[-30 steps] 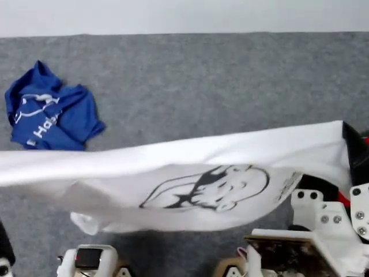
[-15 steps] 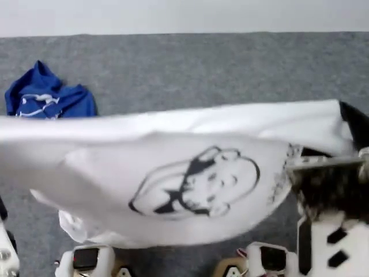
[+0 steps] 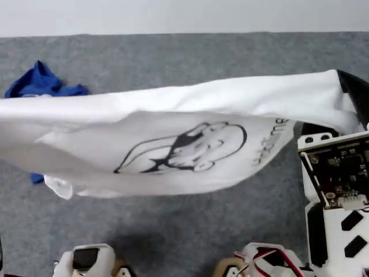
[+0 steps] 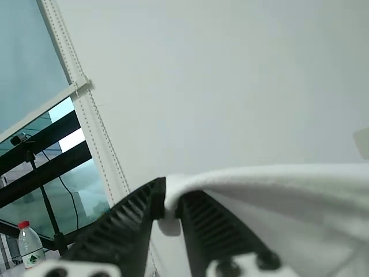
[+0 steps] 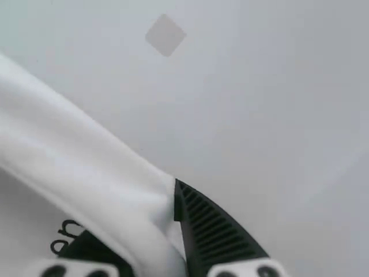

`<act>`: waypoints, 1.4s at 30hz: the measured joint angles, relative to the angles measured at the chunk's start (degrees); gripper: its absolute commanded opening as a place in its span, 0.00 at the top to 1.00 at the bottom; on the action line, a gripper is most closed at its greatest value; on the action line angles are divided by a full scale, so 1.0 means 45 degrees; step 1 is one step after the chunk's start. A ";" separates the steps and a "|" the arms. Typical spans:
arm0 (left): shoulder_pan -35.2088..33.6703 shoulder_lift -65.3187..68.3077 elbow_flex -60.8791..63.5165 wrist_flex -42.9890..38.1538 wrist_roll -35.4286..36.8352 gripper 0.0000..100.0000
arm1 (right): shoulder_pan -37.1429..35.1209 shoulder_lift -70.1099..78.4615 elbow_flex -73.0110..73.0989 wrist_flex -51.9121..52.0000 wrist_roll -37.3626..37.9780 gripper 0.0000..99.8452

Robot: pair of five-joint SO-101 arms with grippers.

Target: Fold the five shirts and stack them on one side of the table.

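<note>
Far to the left on the grey table (image 3: 202,57), a crumpled blue shirt (image 3: 40,83) lies toward the back. Most of it is hidden behind a white shirt (image 3: 184,138), and a scrap of blue peeks out below the white hem.

The left gripper (image 4: 169,199) is closed narrowly on a rolled edge of the white shirt. The cloth is pinched between its two ribbed black fingers (image 4: 127,219) and runs away from them against a pale wall (image 4: 230,86). A window frame (image 4: 86,133) and a small bottle (image 4: 27,245) stand off to one side in the room behind.

The white shirt hangs in the air above the table, stretched from the left edge of the high view across to the right arm (image 3: 337,190). Its upper edge is pulled into a taut band that rises slightly toward the right, and the body sags below it. A black line drawing (image 3: 181,150) faces the camera near the middle, with black lettering (image 3: 268,141) just to its right.

At the shirt's upper right corner the right gripper (image 5: 164,222) grips the other end. One ribbed finger (image 5: 202,231) presses against the cloth, which folds over and hides the opposite finger. Its jaws are nearly together, with only fabric between them.

Two white arm bases (image 3: 89,259) sit along the near edge.
</note>
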 measured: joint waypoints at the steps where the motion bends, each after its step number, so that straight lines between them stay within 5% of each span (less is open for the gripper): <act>1: 0.0000 0.0000 -0.0020 0.0059 0.0000 1.00 | 0.0000 0.0000 -0.0020 0.0000 0.0000 0.99; 11: -0.0020 0.0000 -0.0508 0.1250 -0.0020 1.00 | 0.0000 -0.0567 0.0567 0.0020 0.0000 0.99; 22: 0.0293 0.1309 0.5314 0.2422 -0.0020 1.00 | -0.0137 -0.0352 0.7502 -0.0234 0.0000 0.99; 31: 0.0762 0.4747 1.2034 0.0078 -0.0020 1.00 | -0.0449 -0.0313 1.5277 -0.6349 0.0000 0.99; 42: 0.0781 0.8674 1.2484 -0.3419 -0.0020 1.00 | -0.0449 0.2657 1.8930 -1.3245 0.0000 0.99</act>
